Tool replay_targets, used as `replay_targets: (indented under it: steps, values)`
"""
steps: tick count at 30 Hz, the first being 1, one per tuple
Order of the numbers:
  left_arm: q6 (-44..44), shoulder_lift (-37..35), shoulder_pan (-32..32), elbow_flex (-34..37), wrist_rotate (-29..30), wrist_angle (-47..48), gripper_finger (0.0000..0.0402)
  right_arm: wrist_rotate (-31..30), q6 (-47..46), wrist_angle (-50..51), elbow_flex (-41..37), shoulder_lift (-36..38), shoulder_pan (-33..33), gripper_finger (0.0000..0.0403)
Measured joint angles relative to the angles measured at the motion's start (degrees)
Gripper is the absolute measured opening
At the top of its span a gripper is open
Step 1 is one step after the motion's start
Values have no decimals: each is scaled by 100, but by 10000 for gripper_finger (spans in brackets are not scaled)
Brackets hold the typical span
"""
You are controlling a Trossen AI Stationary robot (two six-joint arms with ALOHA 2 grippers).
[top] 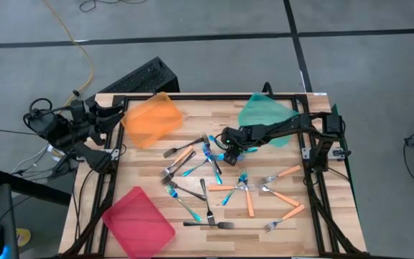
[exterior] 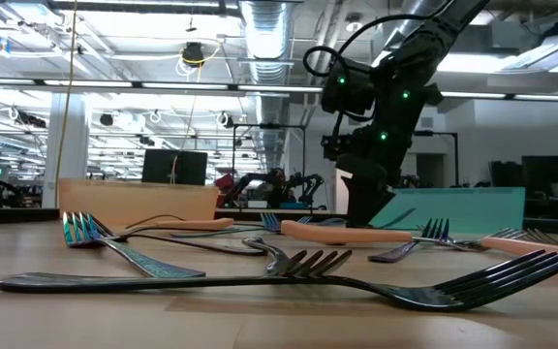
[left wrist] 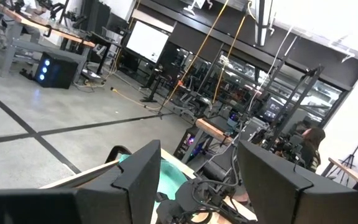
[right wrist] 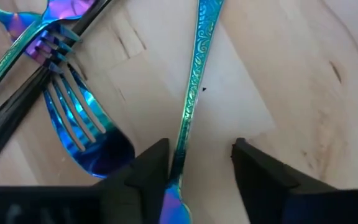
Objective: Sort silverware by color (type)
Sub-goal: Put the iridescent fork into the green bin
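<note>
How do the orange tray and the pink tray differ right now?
Colour: the orange tray is translucent orange, the pink tray pink-red.
Place: in the high view the orange tray sits at the table's far left corner, overhanging the edge, while the pink tray lies at the near left corner.
Neighbours: the idle left gripper is beside the orange tray; forks lie near the pink tray.
Both are flat, angled, and hold no forks.

Iridescent blue fork handle [right wrist: 194,81] with scrollwork pattern, orange-handled forks [top: 249,203], dark forks [exterior: 260,281], orange tray [top: 152,119], teal tray [top: 263,114], pink tray [top: 138,221]
</note>
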State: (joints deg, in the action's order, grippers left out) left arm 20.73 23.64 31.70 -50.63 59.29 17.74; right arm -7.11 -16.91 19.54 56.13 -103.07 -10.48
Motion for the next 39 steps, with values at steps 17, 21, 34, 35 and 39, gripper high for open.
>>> replay_targets:
  steps: [17,21,34,35,39]
  values:
    - [0,0,0,0,7,-2,197,297,-190,402,280,-11,79,37]
    - [2,0,2,0,7,-2,197,334,-206,783,711,69,79,41]
    - [8,-2,0,0,7,-26,197,278,223,1790,1411,1509,-369,45]
    - [11,-2,0,0,7,-28,197,275,224,1880,1415,1738,-470,45]
    - [15,-2,0,0,13,-29,197,96,338,2482,1391,2548,-923,45]
